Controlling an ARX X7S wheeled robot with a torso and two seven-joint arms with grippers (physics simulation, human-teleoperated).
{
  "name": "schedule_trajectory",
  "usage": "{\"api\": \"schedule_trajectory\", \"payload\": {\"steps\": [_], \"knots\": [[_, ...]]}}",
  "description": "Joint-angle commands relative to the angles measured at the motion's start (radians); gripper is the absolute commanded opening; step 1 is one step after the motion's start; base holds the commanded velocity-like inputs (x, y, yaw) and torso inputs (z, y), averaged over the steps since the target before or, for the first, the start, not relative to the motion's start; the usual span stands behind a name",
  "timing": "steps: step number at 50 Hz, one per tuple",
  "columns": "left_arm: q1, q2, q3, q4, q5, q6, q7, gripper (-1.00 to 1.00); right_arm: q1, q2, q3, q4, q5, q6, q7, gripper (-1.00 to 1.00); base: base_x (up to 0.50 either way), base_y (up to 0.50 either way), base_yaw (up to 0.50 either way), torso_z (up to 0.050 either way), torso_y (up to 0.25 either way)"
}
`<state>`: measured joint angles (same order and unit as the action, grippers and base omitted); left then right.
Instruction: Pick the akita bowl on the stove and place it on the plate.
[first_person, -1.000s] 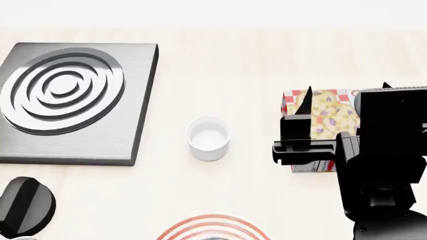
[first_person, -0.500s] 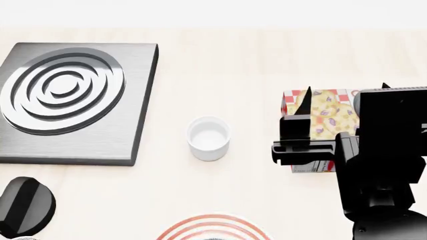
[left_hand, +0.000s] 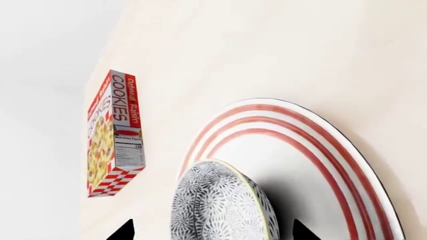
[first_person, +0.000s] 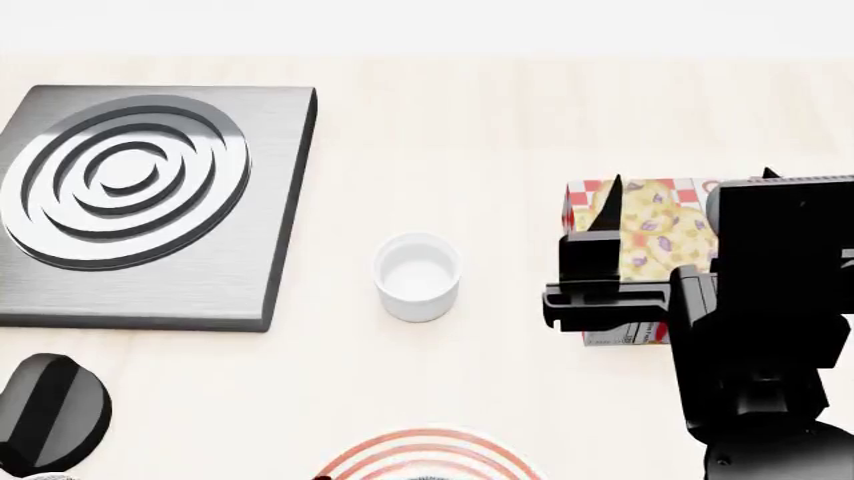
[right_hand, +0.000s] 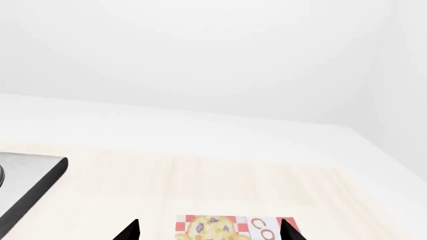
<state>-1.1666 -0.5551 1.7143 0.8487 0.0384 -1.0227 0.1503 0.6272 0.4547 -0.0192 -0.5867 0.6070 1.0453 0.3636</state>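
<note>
The akita bowl (left_hand: 220, 205), white with a dense black pattern, sits on the plate (left_hand: 320, 150), a white one with red rings. My left gripper (left_hand: 213, 231) is open. Its two dark fingertips (left_hand: 125, 231) stand on either side of the bowl with a gap on each side. In the head view only the plate's far rim (first_person: 424, 450) shows at the bottom edge, and the stove (first_person: 147, 200) at the left has nothing on it. My right gripper (first_person: 694, 180) hangs open over the cookie box, holding nothing; in its own wrist view the right gripper (right_hand: 208, 231) is open too.
A plain white cup (first_person: 418, 277) stands between the stove and the cookie box (first_person: 654, 230). The cookie box (left_hand: 112, 135) lies beyond the plate. A black round knob (first_person: 51, 412) sits in front of the stove. A stove corner (right_hand: 27, 185) shows in the right wrist view.
</note>
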Motion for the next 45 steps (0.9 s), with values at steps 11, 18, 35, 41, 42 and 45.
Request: {"api": "schedule_trajectory", "payload": {"steps": [11, 18, 35, 41, 42, 45], "knots": [[0.013, 0.075, -0.216, 0.030, -0.072, -0.009, -0.015, 1.00, 0.003, 0.002, 0.001, 0.001, 0.011, 0.003, 0.006, 1.00, 0.00, 0.00, 0.00, 0.000, 0.000], [0.024, 0.110, -0.322, 0.045, -0.112, -0.033, -0.018, 1.00, 0.003, 0.004, 0.001, -0.002, 0.014, 0.005, 0.008, 1.00, 0.00, 0.00, 0.00, 0.000, 0.000], [0.090, 0.184, -0.651, 0.056, -0.234, -0.079, -0.033, 1.00, 0.004, 0.008, -0.006, 0.004, 0.014, -0.004, 0.010, 1.00, 0.00, 0.00, 0.00, 0.000, 0.000], [0.101, 0.199, -0.743, 0.053, -0.267, -0.092, -0.032, 1.00, 0.005, 0.008, -0.008, 0.002, 0.016, -0.002, 0.012, 1.00, 0.00, 0.00, 0.00, 0.000, 0.000], [0.102, 0.201, -0.755, 0.054, -0.271, -0.096, -0.032, 1.00, 0.004, 0.009, -0.010, 0.005, 0.014, -0.006, 0.011, 1.00, 0.00, 0.00, 0.00, 0.000, 0.000], [0.106, 0.204, -0.781, 0.053, -0.281, -0.099, -0.032, 1.00, 0.005, 0.009, -0.009, 0.002, 0.017, -0.003, 0.013, 1.00, 0.00, 0.00, 0.00, 0.000, 0.000]]}}
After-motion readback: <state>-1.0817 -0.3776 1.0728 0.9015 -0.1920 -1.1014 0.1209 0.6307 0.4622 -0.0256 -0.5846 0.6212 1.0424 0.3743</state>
